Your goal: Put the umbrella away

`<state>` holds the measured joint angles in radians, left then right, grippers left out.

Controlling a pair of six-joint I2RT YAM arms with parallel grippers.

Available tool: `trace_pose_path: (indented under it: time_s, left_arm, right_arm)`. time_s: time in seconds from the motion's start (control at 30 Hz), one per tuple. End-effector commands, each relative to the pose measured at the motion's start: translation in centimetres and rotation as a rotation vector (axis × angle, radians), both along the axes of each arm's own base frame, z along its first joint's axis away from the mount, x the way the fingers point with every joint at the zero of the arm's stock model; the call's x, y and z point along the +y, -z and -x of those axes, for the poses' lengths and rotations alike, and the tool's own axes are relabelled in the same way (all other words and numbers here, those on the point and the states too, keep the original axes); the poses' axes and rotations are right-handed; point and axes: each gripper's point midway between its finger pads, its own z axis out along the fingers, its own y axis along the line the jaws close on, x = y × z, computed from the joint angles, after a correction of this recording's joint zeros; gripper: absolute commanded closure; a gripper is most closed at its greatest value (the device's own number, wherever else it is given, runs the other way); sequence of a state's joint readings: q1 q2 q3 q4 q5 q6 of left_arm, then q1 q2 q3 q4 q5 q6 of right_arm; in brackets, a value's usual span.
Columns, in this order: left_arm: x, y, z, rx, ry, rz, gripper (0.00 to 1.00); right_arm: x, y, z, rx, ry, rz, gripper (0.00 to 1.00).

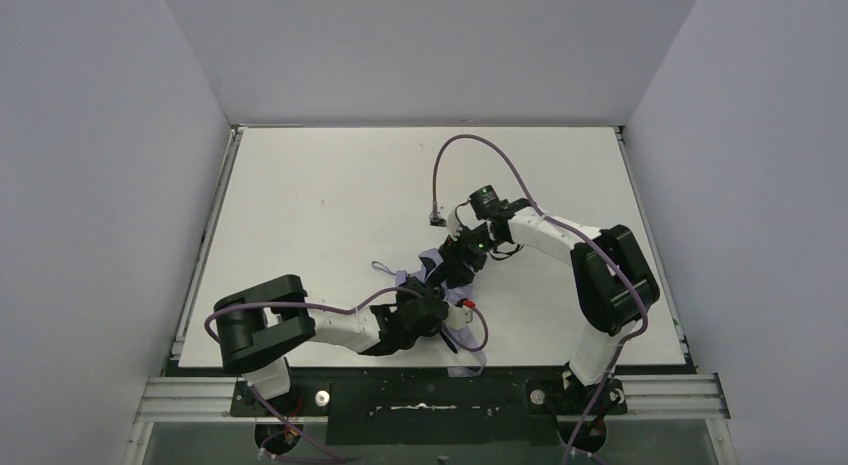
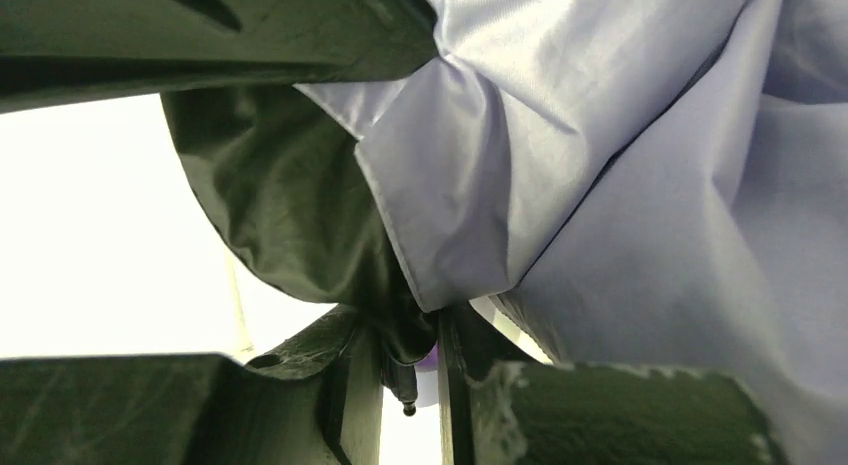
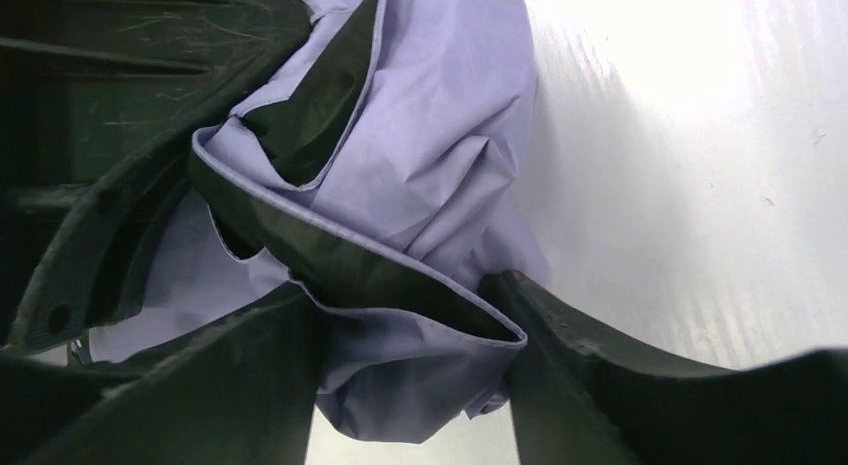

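Note:
The umbrella (image 1: 431,258) lies crumpled near the table's front middle, between both arms, its pale lavender fabric (image 2: 610,185) dark on the inside. My left gripper (image 1: 432,311) comes at it from the near left. Its jaws (image 2: 410,370) stand narrow, pinching dark fabric and a black rib tip. My right gripper (image 1: 463,264) reaches in from the far right. Its fingers (image 3: 405,310) stand wide apart, one on each side of a loose fold of fabric (image 3: 430,145) that touches both. The handle and shaft are hidden.
The white table (image 1: 330,205) stretches far and left of the arms, boxed in by grey walls. A purple cable (image 1: 470,143) loops above the right arm. Another cable (image 1: 300,307) runs along the left arm. A metal rail (image 1: 430,390) marks the near edge.

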<state>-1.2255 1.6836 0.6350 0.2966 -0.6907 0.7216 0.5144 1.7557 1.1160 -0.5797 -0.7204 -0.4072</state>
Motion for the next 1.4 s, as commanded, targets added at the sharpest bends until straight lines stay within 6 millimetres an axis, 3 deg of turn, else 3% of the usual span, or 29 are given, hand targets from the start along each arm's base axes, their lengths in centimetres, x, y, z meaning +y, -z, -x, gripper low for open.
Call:
trace_pose_path:
  time_s: [0.0,0.1,0.2,0.3,0.53,0.67,0.83,0.97,1.07,1.2,1.37]
  left_arm:
    - [-1.4,-1.6,0.4,-0.002,0.017,0.111,1.00]
    - [-1.6,-3.2,0.2,-0.015,-0.003,0.168,1.00]
    - [-1.7,-5.2,0.3,-0.017,-0.012,0.235,0.72]
    - [-1.5,-7.2,0.7,0.002,-0.021,0.307,0.58]
    - [0.4,-11.8,3.0,0.102,-0.041,0.519,0.51]
    - [2.6,-14.3,4.2,0.186,-0.062,0.686,0.48]
    - [6.1,-17.4,2.4,0.342,-0.186,1.030,0.36]
    - [8.4,-17.6,-0.2,0.429,-0.322,1.187,0.31]
    - [8.8,-16.8,-1.4,0.511,-0.379,1.200,0.30]
    - [7.4,-15.2,-2.0,0.636,-0.350,1.173,0.30]
    - [4.6,-12.6,-0.9,0.825,-0.185,1.054,0.30]
  right_arm:
    - [-1.3,2.3,0.2,0.008,-0.017,0.114,0.50]
    - [-2.1,2.9,-0.2,-0.014,-0.015,0.162,0.63]
    - [-2.4,3.2,-0.8,-0.039,-0.016,0.188,0.72]
    - [-2.7,3.3,-1.8,-0.088,-0.011,0.207,0.78]
    - [-2.7,2.4,-3.4,-0.200,-0.031,0.207,0.82]
    - [-2.8,2.5,-3.4,-0.266,-0.082,0.226,0.83]
    - [-2.1,2.2,-2.9,-0.419,-0.192,0.201,0.86]
    - [-1.5,1.7,-2.3,-0.534,-0.267,0.169,0.88]
    - [-1.2,1.6,-1.7,-0.605,-0.321,0.150,0.88]
    - [-0.7,1.7,-0.3,-0.716,-0.435,0.138,0.90]
    - [-0.6,1.0,-0.2,-0.817,-0.453,0.125,0.91]
